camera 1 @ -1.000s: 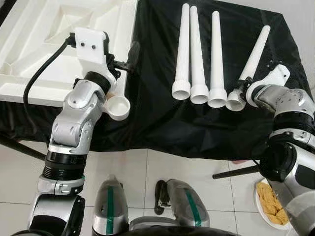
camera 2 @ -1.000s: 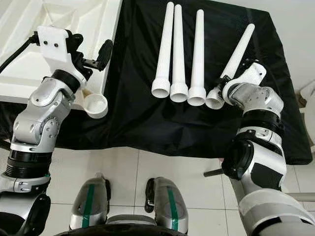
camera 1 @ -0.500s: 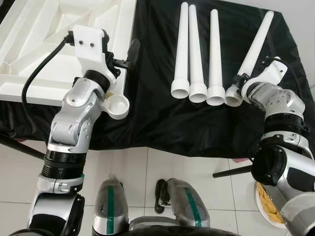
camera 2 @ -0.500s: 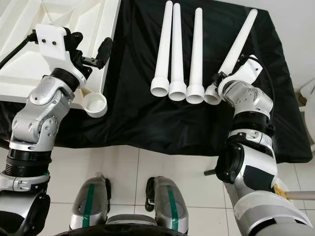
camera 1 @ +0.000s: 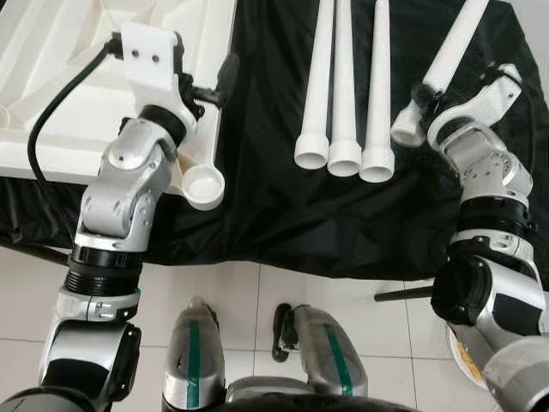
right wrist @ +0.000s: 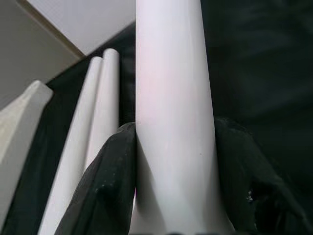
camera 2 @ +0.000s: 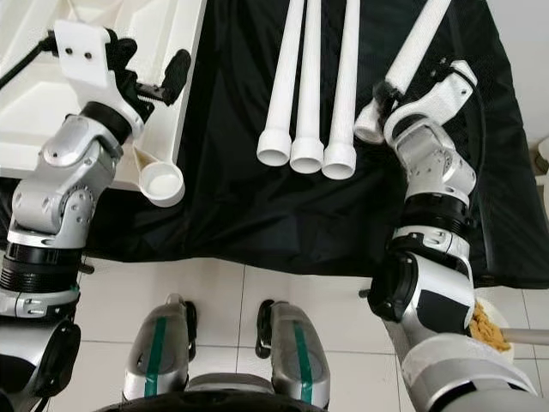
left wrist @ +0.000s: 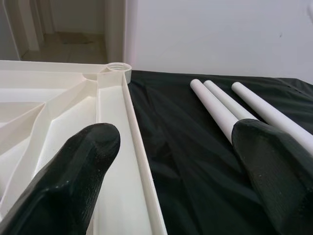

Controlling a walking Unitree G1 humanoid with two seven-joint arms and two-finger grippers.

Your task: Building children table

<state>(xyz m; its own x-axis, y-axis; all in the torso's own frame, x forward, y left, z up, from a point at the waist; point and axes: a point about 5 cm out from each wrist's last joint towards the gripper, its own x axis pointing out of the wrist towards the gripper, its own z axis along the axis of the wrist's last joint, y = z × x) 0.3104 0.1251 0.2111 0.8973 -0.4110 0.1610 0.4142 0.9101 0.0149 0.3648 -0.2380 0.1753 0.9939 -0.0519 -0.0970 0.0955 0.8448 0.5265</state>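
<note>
The white table top [camera 1: 51,94] lies upside down at the left, with a round leg socket [camera 1: 204,185] at its near corner. Three white tapered legs [camera 1: 345,94] lie side by side on the black cloth [camera 1: 274,215]. A fourth leg [camera 1: 453,51] is tilted and raised off the cloth to their right, and my right gripper [camera 1: 426,96] is shut on it near its wide end; the right wrist view has that leg [right wrist: 171,122] clamped between both fingers. My left gripper [left wrist: 176,161] is open over the table top's right rim [left wrist: 132,147], with nothing between its fingers.
The cloth-covered table ends at a front edge just before my legs, with tiled floor [camera 1: 257,292] below. A plate of food [camera 1: 467,360] sits on the floor at the lower right, near a dark bar [camera 1: 403,295]. A black cable [camera 1: 43,129] trails from my left wrist.
My right gripper has lifted the fourth leg's wide end off the cloth and drawn it away from the other three. The left arm has stayed over the table top's rim.
</note>
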